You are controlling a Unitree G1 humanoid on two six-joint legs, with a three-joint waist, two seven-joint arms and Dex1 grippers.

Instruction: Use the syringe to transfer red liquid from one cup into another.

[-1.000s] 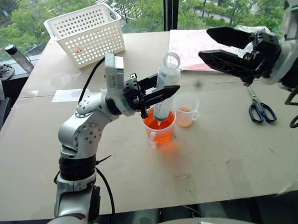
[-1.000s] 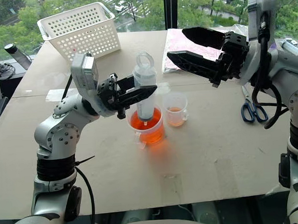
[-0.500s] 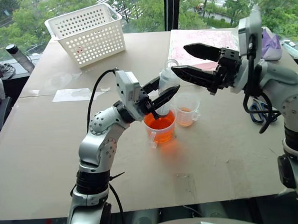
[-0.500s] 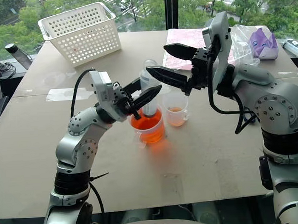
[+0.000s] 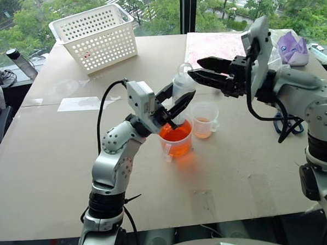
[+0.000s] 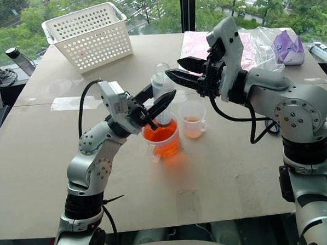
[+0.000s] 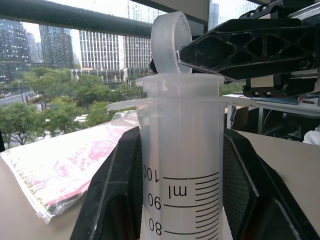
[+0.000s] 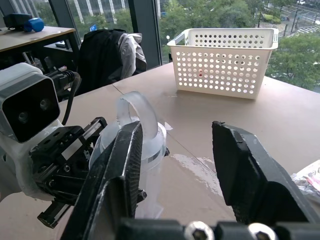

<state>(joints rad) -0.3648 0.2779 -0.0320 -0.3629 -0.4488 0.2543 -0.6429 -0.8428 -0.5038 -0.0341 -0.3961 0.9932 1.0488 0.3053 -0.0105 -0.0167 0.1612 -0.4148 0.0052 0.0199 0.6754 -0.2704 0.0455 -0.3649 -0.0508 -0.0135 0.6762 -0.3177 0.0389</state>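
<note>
The syringe (image 5: 179, 83) stands nearly upright with its nozzle down in the wider handled beaker (image 5: 167, 149), which holds red liquid (image 5: 177, 135). My left gripper (image 5: 183, 92) is shut on the syringe's barrel (image 7: 180, 165), near the top of its printed scale. The plunger is pushed in, its ring (image 7: 167, 35) just above the barrel. My right gripper (image 5: 194, 67) reaches in level from the right. It is open with a narrow gap, and one finger (image 8: 125, 160) lies against the ring (image 8: 139, 112). The smaller cup (image 5: 205, 122), holding a little orange liquid, stands just right of the beaker.
A white perforated basket (image 5: 93, 35) stands at the back left, and a pink printed plastic bag (image 5: 219, 42) and a purple item (image 5: 294, 44) at the back right. Blue-handled scissors (image 5: 280, 128) lie on the table under my right arm. A bottle (image 5: 19, 63) stands at the far left.
My right gripper has swung left to the plunger ring and its fingers have drawn closer together. My left gripper still holds the syringe in the beaker.
</note>
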